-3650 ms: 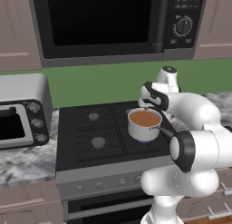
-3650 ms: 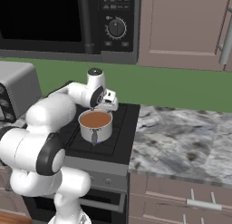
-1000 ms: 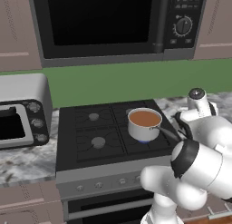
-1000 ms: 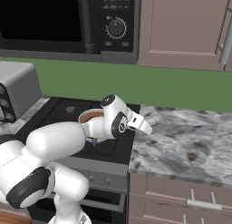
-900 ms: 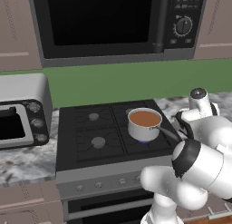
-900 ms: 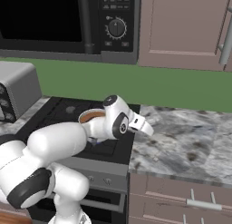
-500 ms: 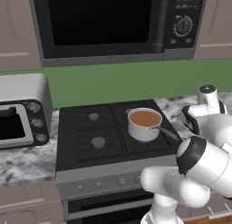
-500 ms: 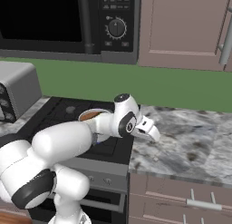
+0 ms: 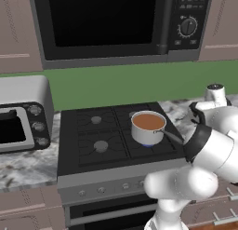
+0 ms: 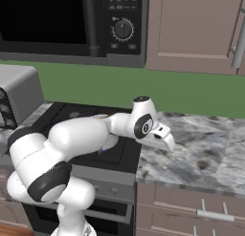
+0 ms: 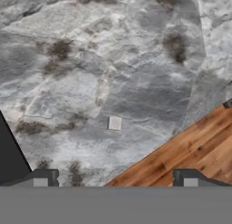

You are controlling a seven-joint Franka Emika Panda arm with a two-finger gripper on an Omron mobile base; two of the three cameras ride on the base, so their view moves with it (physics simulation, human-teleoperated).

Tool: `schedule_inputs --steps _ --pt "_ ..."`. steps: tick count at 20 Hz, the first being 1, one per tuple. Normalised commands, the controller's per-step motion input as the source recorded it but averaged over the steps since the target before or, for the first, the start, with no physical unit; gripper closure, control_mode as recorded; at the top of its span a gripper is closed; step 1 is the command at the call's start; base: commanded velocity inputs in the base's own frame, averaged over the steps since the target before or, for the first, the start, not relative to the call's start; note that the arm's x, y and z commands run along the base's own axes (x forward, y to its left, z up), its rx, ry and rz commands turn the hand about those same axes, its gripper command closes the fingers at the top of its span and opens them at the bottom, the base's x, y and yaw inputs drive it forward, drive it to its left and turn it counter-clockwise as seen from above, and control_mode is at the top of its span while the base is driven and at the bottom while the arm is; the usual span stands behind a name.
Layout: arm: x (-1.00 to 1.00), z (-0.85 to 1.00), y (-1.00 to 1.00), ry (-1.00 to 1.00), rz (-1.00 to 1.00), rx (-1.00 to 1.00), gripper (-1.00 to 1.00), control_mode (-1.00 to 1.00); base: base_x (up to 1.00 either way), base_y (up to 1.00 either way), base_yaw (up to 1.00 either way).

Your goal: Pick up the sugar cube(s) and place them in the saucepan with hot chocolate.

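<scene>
A small white sugar cube (image 11: 115,123) lies on the grey marble counter (image 11: 136,60), close to its front edge. In the hand view it sits above and midway between my two dark fingertips (image 11: 43,177), and my gripper (image 11: 115,178) is open with nothing in it. From the right base view, my gripper (image 10: 168,143) hangs over the counter just right of the stove, above a pale speck that may be the cube (image 10: 164,167). The saucepan with hot chocolate (image 9: 148,126) stands on the stove's right front burner, its dark handle (image 9: 173,137) pointing right toward my arm.
The black stove (image 9: 93,140) lies left of the counter, with a microwave (image 9: 111,24) above it and a toaster oven (image 9: 21,122) at far left. The counter's front edge (image 11: 149,150) drops to a wood floor (image 11: 190,146). My white arm (image 10: 81,134) reaches across the stove.
My arm has swung right from the saucepan and stove to above the marble counter. The gripper has stayed open, and the saucepan has not moved.
</scene>
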Motion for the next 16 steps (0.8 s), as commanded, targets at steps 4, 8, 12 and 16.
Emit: schedule_inputs --steps 4,8,12,16 --pt "0.00 -0.30 -0.27 0.00 0.00 0.25 -1.00 -1.00 0.00 0.00 0.00" --pt "0.01 -0.23 -0.08 0.00 0.00 0.09 -1.00 -1.00 0.00 0.00 0.00" --pt "0.14 -0.09 0.00 0.00 0.00 0.00 -1.00 -1.00 0.00 0.00 0.00" --pt "0.14 -0.24 0.00 0.00 0.00 0.00 -1.00 -1.00 0.00 0.00 0.00"
